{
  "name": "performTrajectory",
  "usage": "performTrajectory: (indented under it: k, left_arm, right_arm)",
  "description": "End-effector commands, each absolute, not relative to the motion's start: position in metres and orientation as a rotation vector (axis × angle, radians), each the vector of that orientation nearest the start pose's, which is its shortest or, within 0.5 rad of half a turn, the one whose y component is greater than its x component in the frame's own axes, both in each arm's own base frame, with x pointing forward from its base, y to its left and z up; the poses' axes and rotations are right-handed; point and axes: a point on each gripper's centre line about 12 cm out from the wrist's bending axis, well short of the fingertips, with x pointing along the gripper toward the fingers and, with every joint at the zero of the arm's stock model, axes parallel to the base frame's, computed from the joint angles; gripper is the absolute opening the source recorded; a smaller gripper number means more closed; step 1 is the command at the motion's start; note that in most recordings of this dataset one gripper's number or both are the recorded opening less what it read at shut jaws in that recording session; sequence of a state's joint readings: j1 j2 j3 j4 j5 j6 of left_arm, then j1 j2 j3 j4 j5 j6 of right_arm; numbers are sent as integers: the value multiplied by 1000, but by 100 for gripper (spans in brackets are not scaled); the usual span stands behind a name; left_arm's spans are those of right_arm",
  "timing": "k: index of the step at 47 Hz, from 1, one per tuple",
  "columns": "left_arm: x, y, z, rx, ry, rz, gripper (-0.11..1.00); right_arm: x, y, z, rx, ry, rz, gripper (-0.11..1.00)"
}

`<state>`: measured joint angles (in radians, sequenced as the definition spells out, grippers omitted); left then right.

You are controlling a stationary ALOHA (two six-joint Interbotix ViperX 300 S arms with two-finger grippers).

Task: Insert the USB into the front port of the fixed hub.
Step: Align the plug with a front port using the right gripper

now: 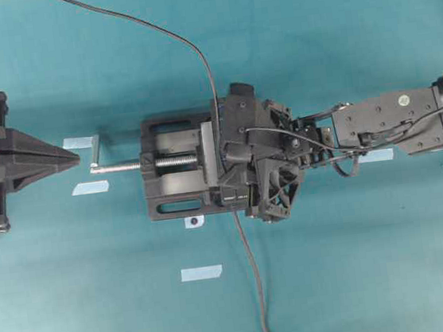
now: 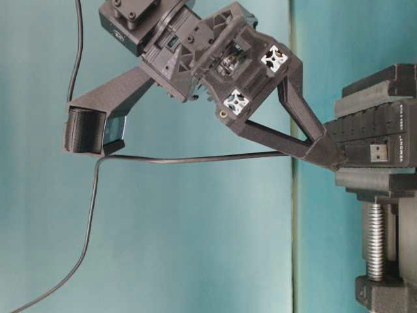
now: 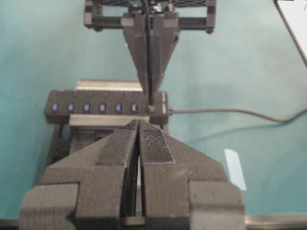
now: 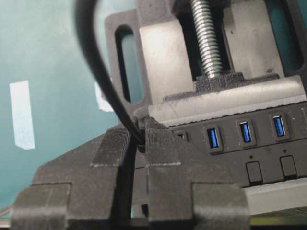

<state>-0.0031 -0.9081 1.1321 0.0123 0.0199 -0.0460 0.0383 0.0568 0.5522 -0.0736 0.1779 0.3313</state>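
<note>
The fixed hub (image 3: pixel 96 106) is a long black strip with a row of blue ports, clamped in a vise. My right gripper (image 3: pixel 151 101) comes down onto the hub's near end, and in the right wrist view the right gripper (image 4: pixel 140 140) is shut on the USB (image 4: pixel 141 145). Only a dark bit of the plug shows between the pads, right at the end of the hub (image 4: pixel 249 143). The plug's thin cable (image 4: pixel 93 62) rises out of the grip. From table level the fingertips (image 2: pixel 329 160) touch the hub (image 2: pixel 365 134). My left gripper (image 1: pixel 76 156) is shut, empty and well left of the vise.
The black vise (image 1: pixel 166 132) with its silver screw handle (image 1: pixel 121 167) lies between the two grippers. Another black cable (image 1: pixel 256 290) runs from the hub's end to the near table edge. Pale tape strips (image 1: pixel 201 273) mark the teal cloth.
</note>
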Motion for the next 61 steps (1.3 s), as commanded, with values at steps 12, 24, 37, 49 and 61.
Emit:
performTrajectory:
  k: [12,24,37,49,61]
  left_arm:
    - [209,-1,268,-35,229,0,0]
    - [209,-1,268,-35,227,0,0]
    - [209,-1,267,-35,230,0,0]
    - [209,-1,267,-36,230,0,0]
    - [209,-1,268,-36,229,0,0]
  right_arm:
    - [405,14,173,233,805,-89,2]
    - [404,14,174,227,817,-89,2]
    - [405,14,176,226,814,-89,2]
    - [403,14,175,214,854,-96,2]
    - [407,15,176,202,846,-90,2]
